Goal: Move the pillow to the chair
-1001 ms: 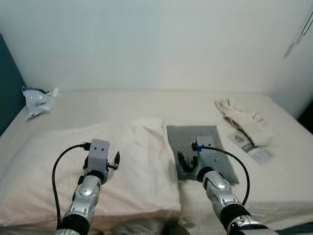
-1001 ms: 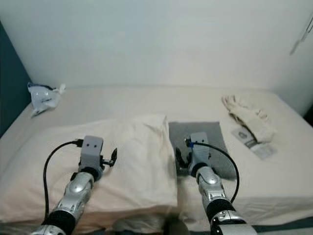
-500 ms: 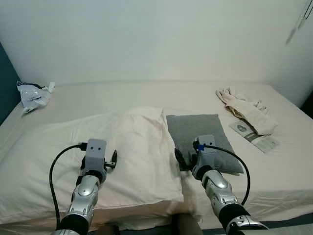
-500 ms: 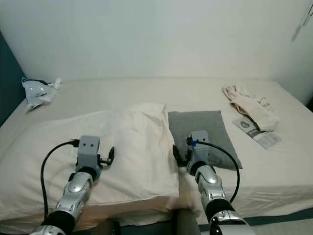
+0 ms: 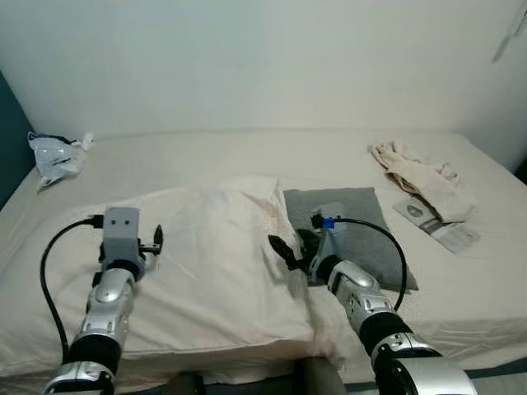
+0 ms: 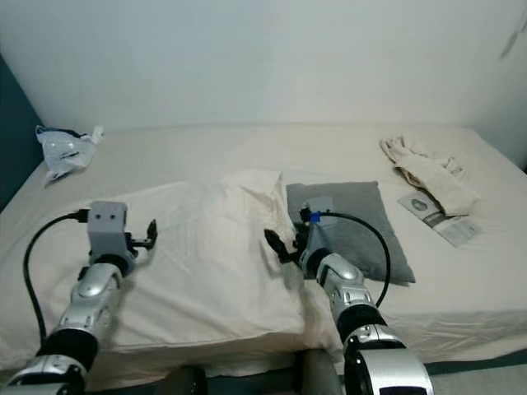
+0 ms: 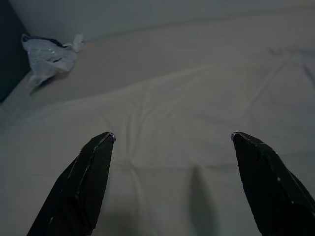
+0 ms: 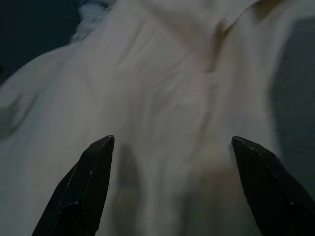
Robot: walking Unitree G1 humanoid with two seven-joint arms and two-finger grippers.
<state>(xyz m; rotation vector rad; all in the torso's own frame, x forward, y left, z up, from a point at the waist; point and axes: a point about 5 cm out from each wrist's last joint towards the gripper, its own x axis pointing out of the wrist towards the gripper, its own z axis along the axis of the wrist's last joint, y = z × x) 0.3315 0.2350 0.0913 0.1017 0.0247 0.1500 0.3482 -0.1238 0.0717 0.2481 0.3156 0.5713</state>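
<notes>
The right hand [image 5: 284, 249] sits at the right edge of the cream pillow [image 5: 206, 247], fingers spread apart and released, with nothing between them; in the right wrist view both black fingers [image 8: 83, 191] frame the pillow's creased fabric. The left hand [image 5: 156, 240] hovers over the left part of the pillow, also spread wide and holding nothing; in its wrist view the fingers [image 7: 81, 184] point across the pillow toward the far side of the bed [image 5: 272, 156]. The pillow lies flat on the bed, across its near left half, directly in front of the robot. Just beside its right edge lies a smaller grey cushion [image 5: 362, 226], partly hidden by the right arm. Farther right, a crumpled cream cloth [image 5: 420, 177] rests near a printed leaflet [image 5: 436, 222]. A crumpled plastic bag [image 5: 53, 156] lies at the far left corner of the bed, against the white wall [image 5: 263, 58].
</notes>
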